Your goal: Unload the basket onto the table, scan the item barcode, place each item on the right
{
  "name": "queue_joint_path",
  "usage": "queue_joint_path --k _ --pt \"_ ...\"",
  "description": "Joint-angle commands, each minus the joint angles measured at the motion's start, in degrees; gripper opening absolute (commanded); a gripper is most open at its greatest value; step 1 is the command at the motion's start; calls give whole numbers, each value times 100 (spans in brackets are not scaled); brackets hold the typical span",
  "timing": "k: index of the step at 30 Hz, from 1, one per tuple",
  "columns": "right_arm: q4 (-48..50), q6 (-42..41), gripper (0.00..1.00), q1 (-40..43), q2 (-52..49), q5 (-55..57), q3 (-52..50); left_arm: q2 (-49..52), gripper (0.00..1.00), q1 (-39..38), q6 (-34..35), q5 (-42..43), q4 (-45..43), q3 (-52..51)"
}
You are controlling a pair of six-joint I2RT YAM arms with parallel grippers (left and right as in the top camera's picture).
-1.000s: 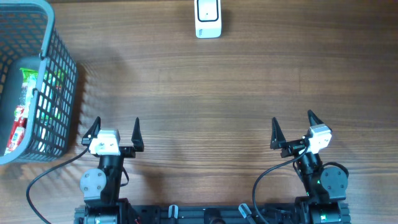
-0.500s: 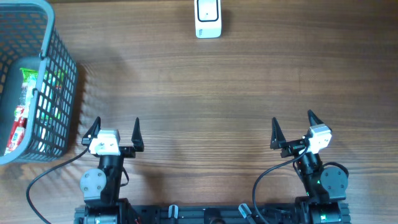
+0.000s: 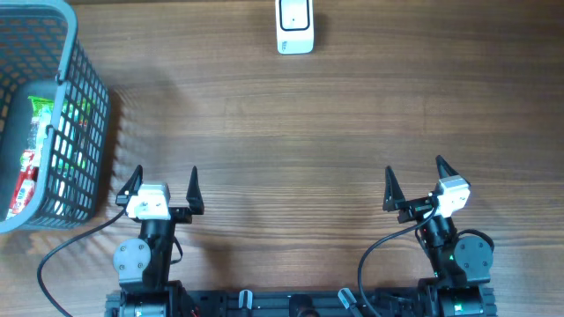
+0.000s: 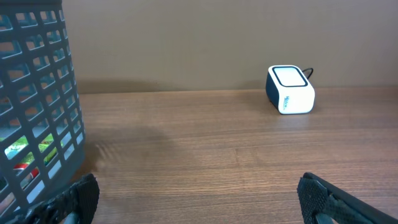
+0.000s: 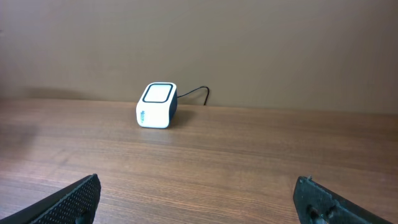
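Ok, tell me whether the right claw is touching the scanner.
Apart. The overhead view shows a broad stretch of table between the open right claw and the scanner at the far edge.

Scanner [image 3: 294, 26]: on bench [image 3: 291, 132], far edge, approx. centre.
Basket [image 3: 88, 132]: on bench, well left of scanner, nearer robot.
Packets [image 3: 35, 150]: in basket.
L end effector [image 3: 165, 176]: before scanner, to left.
R end effector [image 3: 414, 169]: before scanner, to right.
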State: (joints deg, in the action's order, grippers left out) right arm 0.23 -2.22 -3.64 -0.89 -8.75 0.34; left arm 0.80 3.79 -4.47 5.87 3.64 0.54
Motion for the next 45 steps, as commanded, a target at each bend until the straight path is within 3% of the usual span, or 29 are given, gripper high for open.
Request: queue_joint_path --k 1,45 --pt "35 66 100 28 35 33 -4 -42 100 -31 -109 109 24 -22" --pt "35 66 100 28 35 33 -4 -37 100 -31 -17 201 4 -22"
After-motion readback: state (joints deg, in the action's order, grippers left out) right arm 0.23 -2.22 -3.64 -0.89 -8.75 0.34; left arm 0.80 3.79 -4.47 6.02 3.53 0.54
